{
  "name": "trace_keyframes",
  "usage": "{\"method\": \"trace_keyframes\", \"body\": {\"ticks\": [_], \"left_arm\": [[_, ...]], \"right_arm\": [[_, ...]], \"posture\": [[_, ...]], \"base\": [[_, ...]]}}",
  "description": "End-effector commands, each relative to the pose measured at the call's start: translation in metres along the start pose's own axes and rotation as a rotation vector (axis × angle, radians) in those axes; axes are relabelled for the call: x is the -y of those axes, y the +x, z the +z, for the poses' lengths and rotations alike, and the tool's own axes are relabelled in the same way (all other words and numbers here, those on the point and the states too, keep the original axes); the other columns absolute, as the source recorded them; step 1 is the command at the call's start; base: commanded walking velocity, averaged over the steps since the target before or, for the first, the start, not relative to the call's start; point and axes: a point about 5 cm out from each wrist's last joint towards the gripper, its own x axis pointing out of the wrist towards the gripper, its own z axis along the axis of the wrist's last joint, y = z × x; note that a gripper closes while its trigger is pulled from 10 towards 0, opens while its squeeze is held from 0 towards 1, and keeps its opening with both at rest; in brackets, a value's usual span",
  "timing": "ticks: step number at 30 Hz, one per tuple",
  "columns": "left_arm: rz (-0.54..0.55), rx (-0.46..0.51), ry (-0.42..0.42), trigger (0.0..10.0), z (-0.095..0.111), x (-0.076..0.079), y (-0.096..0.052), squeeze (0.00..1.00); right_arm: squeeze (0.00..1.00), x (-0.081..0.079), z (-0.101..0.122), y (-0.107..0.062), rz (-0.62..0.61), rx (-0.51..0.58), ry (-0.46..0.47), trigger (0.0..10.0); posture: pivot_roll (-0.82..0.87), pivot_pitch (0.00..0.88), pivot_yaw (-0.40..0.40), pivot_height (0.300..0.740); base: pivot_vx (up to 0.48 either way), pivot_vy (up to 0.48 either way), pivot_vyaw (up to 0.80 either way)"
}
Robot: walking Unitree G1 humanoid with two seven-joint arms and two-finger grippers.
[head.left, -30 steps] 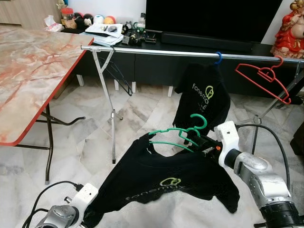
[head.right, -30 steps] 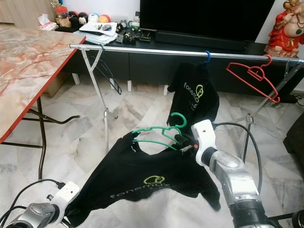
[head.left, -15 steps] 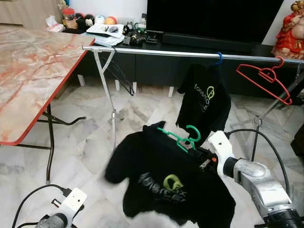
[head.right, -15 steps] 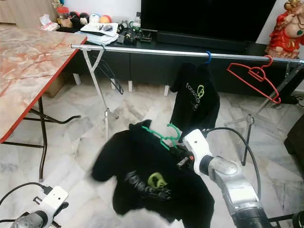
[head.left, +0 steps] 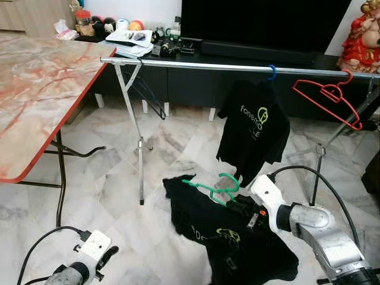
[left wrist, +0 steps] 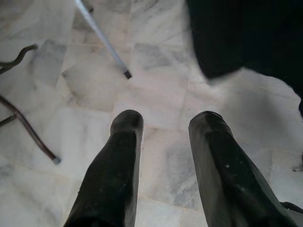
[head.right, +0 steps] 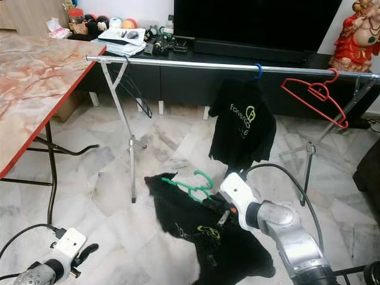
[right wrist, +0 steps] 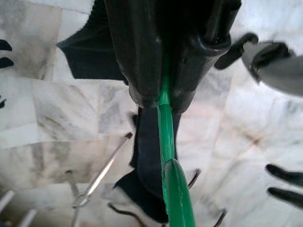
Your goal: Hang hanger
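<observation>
Hanging low beside the robot, the left gripper [left wrist: 163,142] pointed at the marble floor [left wrist: 156,99] with its fingers apart and nothing between them, so it looked idle for this step. The foot of the rack's leg [left wrist: 127,74] stood on the tiles ahead of its fingertips.

Farther forward, the right gripper [head.left: 244,209] was clamped on the green hanger [head.left: 217,187]; the right wrist view showed the plastic pinched tightly between the two black fingers [right wrist: 142,56]. That grip probably served to carry the hanger by its bar and leave the hook free for the rail. A black T-shirt [head.left: 228,237] with a green logo hung from the hanger, drooping below the gripper and in front of the forearm. The right arm [head.left: 317,228] reached forward and inward, elbow bent, with the hook standing just beyond the fingertips and tilted upward.

Well beyond and above the gripper ran the metal rail [head.left: 202,66]. On it, up past the hand, hung another black T-shirt [head.left: 254,127] on a blue hook, and a bare red hanger [head.left: 329,98] farther along toward the arm's outer side. The green hanger sat well below the rail, so a clear lift seemed needed.
</observation>
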Motion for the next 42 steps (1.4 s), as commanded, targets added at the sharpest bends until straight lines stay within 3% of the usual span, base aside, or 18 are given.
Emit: {"method": "trace_keyframes", "body": {"ticks": [1, 13, 18, 19, 20, 21, 24, 25, 26, 29, 42], "left_arm": [[-0.042, -0.016, 0.033, 10.0, -0.003, 0.003, -0.001, 0.0], [-0.119, -0.014, 0.073, 10.0, -0.001, 0.007, 0.0, 0.0], [-0.145, -0.01, 0.082, 10.0, 0.0, 0.009, 0.001, 0.0], [-0.146, -0.004, 0.084, 10.0, 0.001, 0.009, 0.001, 0.47], [-0.146, 0.0, 0.085, 10.0, 0.001, 0.009, 0.001, 0.47], [-0.149, 0.01, 0.078, 10.0, 0.002, 0.01, 0.001, 1.0], [-0.144, 0.03, 0.079, 10.0, 0.004, 0.009, 0.0, 1.0], [-0.145, 0.033, 0.074, 10.0, 0.004, 0.01, 0.0, 0.71], [-0.15, 0.035, 0.071, 10.0, 0.004, 0.01, 0.0, 0.0], [-0.171, 0.051, 0.02, 10.0, 0.005, 0.011, 0.0, 0.0], [-0.24, 0.061, 0.046, 10.0, 0.007, 0.014, 0.001, 0.0]], "right_arm": [[0.0, -0.004, 0.007, -0.002, 0.037, 0.013, -0.066, 10.0], [0.0, -0.015, 0.014, -0.011, 0.181, -0.015, -0.199, 10.0], [0.0, -0.024, 0.031, -0.016, 0.251, 0.039, -0.251, 10.0], [0.0, -0.024, 0.032, -0.017, 0.257, 0.036, -0.26, 10.0], [0.0, -0.025, 0.032, -0.017, 0.26, 0.032, -0.265, 10.0], [0.0, -0.025, 0.031, -0.017, 0.263, 0.028, -0.269, 10.0], [0.0, -0.026, 0.031, -0.016, 0.266, 0.027, -0.269, 10.0], [0.0, -0.026, 0.031, -0.016, 0.267, 0.027, -0.269, 10.0], [0.0, -0.027, 0.03, -0.016, 0.271, 0.025, -0.27, 10.0], [0.0, -0.029, 0.028, -0.018, 0.273, 0.011, -0.272, 10.0], [0.0, -0.037, 0.033, -0.015, 0.309, 0.046, -0.267, 10.0]], "posture": [[0.06, 0.121, -0.068, 0.74], [0.04, 0.117, -0.064, 0.74], [0.04, 0.116, -0.069, 0.74], [0.04, 0.116, -0.07, 0.74], [0.04, 0.116, -0.07, 0.74], [0.04, 0.116, -0.069, 0.74], [0.04, 0.116, -0.069, 0.74], [0.04, 0.116, -0.069, 0.74], [0.04, 0.115, -0.068, 0.74], [0.03, 0.121, -0.065, 0.74], [0.03, 0.128, -0.062, 0.74]], "base": [[0.0, 0.0, 0.0], [0.0, 0.0, 0.0], [0.0, 0.0, 0.0], [0.0, 0.0, 0.0], [0.0, 0.0, 0.0], [0.0, 0.0, 0.0], [0.0, 0.0, 0.0], [0.0, 0.0, 0.0], [0.0, 0.0, 0.0], [0.0, 0.0, 0.0], [0.0, 0.0, 0.0]]}}
